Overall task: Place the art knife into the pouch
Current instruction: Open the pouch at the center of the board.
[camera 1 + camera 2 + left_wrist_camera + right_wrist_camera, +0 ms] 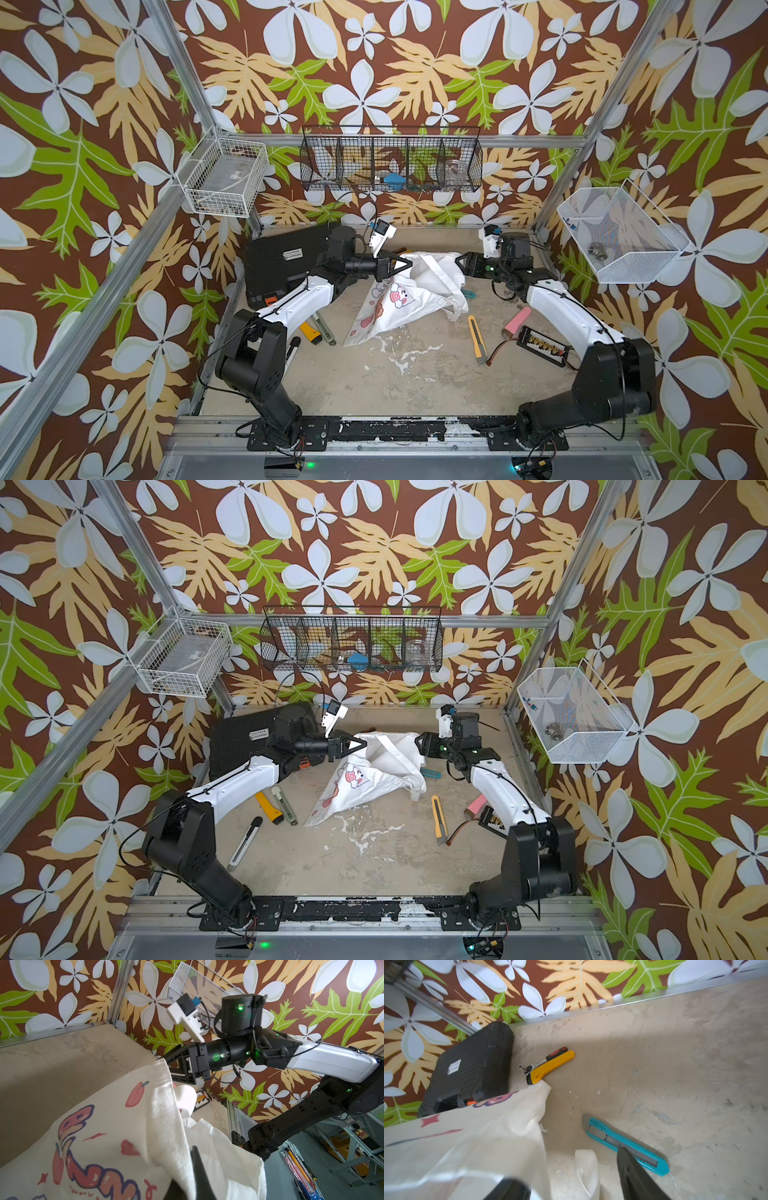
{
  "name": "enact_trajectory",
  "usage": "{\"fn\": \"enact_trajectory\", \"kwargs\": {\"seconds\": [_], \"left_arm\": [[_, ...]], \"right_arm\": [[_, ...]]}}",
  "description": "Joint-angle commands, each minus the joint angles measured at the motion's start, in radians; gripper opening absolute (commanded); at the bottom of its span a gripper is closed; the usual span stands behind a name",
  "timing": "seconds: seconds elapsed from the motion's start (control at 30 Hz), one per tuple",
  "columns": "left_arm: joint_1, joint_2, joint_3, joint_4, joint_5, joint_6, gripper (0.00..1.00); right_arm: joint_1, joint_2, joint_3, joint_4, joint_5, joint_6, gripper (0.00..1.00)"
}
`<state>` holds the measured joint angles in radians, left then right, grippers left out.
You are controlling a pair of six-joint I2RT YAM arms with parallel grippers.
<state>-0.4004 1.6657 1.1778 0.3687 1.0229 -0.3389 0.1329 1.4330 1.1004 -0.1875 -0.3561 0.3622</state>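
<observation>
Pouch (415,291): white cloth, pink cartoon print, lettering cut off and unreadable; lies centre-back on the table. Left gripper (410,262) is clamped on its left rim. Right gripper (458,260) is at its right rim, fingers spread. Teal art knife (625,1142): on the table just beside the pouch. Black tool case (274,266): white label (296,254), illegible.

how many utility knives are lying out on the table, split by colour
yellow utility knives: 3
teal utility knife: 1
grey utility knife: 1
white utility knife: 1
total: 6
</observation>
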Motion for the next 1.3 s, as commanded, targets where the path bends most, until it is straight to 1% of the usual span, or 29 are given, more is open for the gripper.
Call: {"fn": "enact_trajectory", "kwargs": {"seconds": [0.0,0.13,0.27,0.33,0.4,0.5,0.63,0.7,0.77,0.87,0.93,1.03,1.17,1.27], "left_arm": [[0.002,0.019,-0.004,0.097,0.023,-0.045,0.0],[0.002,0.04,-0.013,0.098,0.005,-0.044,0.0],[0.007,0.045,-0.038,0.103,-0.031,-0.036,0.0],[0.016,0.046,-0.054,0.144,-0.033,-0.062,0.0],[0.027,0.046,-0.065,0.173,-0.039,-0.088,0.0],[0.038,0.044,-0.072,0.179,-0.049,-0.091,0.0],[0.044,0.05,-0.084,0.176,-0.084,-0.087,0.0],[0.05,0.061,-0.092,0.18,-0.104,-0.095,0.0],[0.054,0.071,-0.099,0.17,-0.133,-0.095,0.0],[0.054,0.085,-0.115,0.163,-0.161,-0.087,0.0],[0.054,0.095,-0.12,0.171,-0.156,-0.088,0.0],[0.053,0.112,-0.131,0.234,-0.11,-0.129,0.0],[0.054,0.11,-0.137,0.257,-0.111,-0.137,0.0],[0.055,0.084,-0.158,0.355,-0.099,-0.205,0.0]], "right_arm": [[0.002,-0.11,-0.038,0.035,0.101,0.013,0.72],[0.004,-0.239,-0.1,0.005,0.134,0.035,0.72],[0.007,-0.34,-0.205,-0.018,0.254,0.045,0.72],[0.007,-0.362,-0.259,-0.001,0.262,0.062,0.71],[0.02,-0.348,-0.279,-0.032,0.257,0.073,0.7],[0.087,-0.291,-0.298,-0.096,0.345,0.062,0.7],[0.142,-0.174,-0.292,-0.162,0.382,0.056,0.68],[0.168,-0.134,-0.283,-0.193,0.421,0.047,0.68],[0.187,-0.129,-0.293,-0.205,0.458,0.048,0.68],[0.195,-0.131,-0.321,-0.213,0.47,0.061,0.69],[0.197,-0.124,-0.327,-0.232,0.477,0.06,0.69],[0.216,-0.124,-0.333,-0.251,0.504,0.07,0.7],[0.218,-0.098,-0.329,-0.272,0.512,0.076,0.7],[0.218,-0.076,-0.335,-0.264,0.5,0.08,0.7]]}}
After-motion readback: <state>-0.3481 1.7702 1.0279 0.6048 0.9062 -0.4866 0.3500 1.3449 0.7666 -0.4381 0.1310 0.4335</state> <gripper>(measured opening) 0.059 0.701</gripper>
